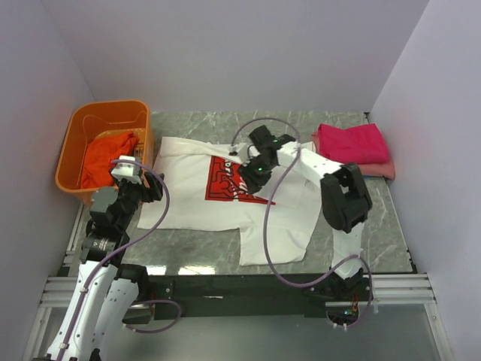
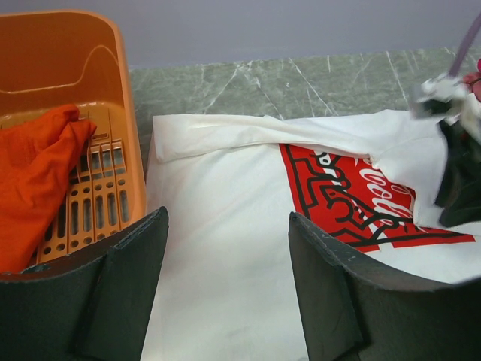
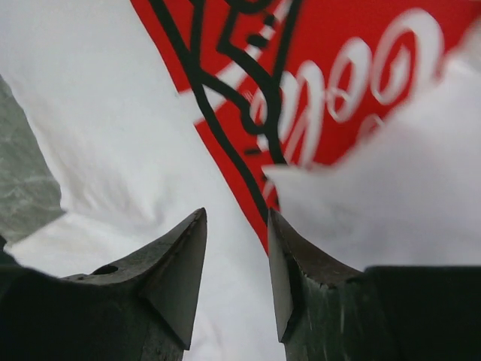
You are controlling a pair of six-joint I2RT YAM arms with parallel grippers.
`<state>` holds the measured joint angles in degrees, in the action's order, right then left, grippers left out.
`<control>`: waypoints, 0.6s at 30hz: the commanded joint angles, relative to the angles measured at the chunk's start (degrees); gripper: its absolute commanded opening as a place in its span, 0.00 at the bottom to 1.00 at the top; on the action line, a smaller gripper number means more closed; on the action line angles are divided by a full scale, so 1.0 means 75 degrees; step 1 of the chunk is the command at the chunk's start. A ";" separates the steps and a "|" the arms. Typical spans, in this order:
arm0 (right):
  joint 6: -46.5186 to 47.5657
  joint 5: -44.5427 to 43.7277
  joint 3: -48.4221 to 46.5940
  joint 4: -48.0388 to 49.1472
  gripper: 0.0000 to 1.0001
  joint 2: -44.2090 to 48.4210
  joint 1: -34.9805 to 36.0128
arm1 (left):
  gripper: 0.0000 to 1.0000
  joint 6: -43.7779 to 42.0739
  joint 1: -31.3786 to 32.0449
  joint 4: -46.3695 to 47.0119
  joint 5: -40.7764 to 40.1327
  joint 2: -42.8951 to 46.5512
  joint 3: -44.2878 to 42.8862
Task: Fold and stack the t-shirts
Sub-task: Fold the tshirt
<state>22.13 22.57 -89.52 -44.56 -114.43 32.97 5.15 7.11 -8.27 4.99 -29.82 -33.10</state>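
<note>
The right claw (image 3: 236, 219) hangs close over the red print (image 3: 301, 90), jaws a narrow slot apart and gripping nothing. It has just let go of the white flap (image 3: 391, 210) at its 3 o'clock, already folded over part of the print. The left claw (image 2: 227, 219) gapes wide and empty at the 9 o'clock edge of the white t-shirt (image 1: 188, 192), held idle well above it. That shirt lies spread mid-tabletop (image 1: 368, 226). The folded magenta shirt (image 1: 349, 141) sits at 2 o'clock, and the orange-red one (image 1: 105, 159) is in the basket (image 1: 74, 143) at 10.
</note>
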 commanded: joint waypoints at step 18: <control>-0.0724 -0.0709 0.2373 0.1885 0.44 0.2016 -0.3845 | 0.77 0.0626 0.0024 -0.0022 0.0272 -0.0687 -0.0320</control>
<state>19.92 22.81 -70.65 -37.93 -99.83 3.77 7.57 7.11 -8.25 6.00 -33.39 -33.12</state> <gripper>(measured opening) 0.438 0.766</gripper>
